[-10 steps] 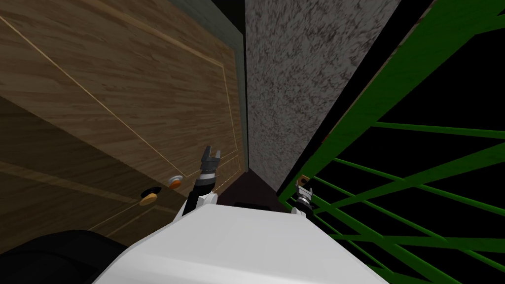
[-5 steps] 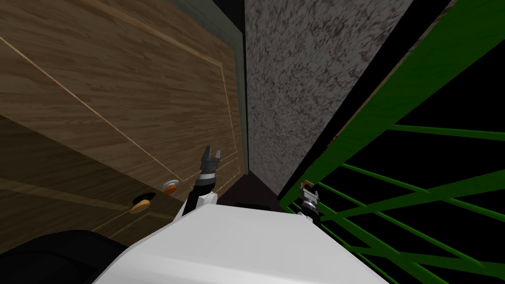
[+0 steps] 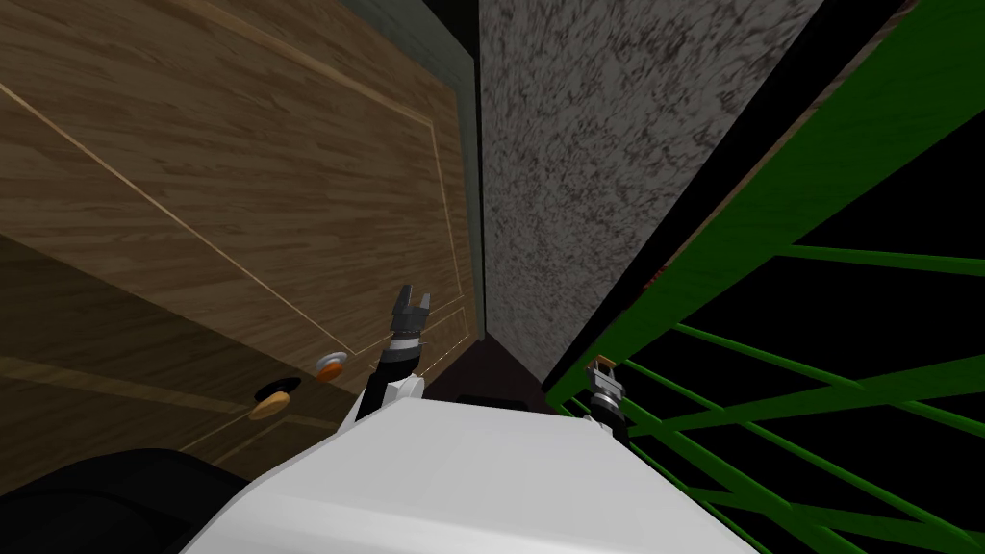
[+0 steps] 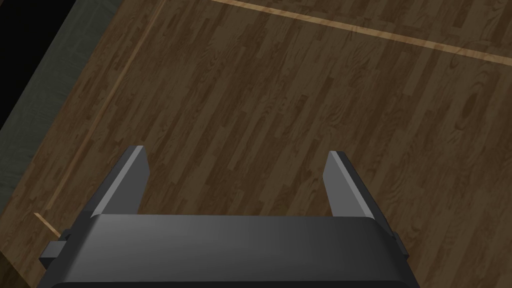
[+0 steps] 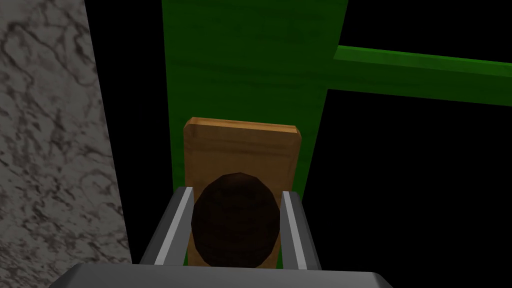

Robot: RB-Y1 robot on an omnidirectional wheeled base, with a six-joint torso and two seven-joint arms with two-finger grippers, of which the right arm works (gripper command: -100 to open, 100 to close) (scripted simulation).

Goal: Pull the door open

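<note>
We pinch the dark knob (image 5: 234,225) with the right gripper (image 5: 237,192); tan plate (image 5: 240,140) and green door (image 5: 250,60) behind it, mottled wall (image 5: 50,125) beside. Left gripper (image 4: 237,160) spread, facing wooden door (image 4: 300,90).

A narrow indoor corner of a house, hallway-like: a brown wood-grain panelled door (image 3: 240,173) with round knobs (image 3: 330,365) (pale inlay lines mark its panels) meets a mottled grey stone-look wall (image 3: 577,144), beside a green barred door (image 3: 770,202) carrying a dark round knob (image 5: 235,220) on a tan plate (image 5: 240,145).
</note>
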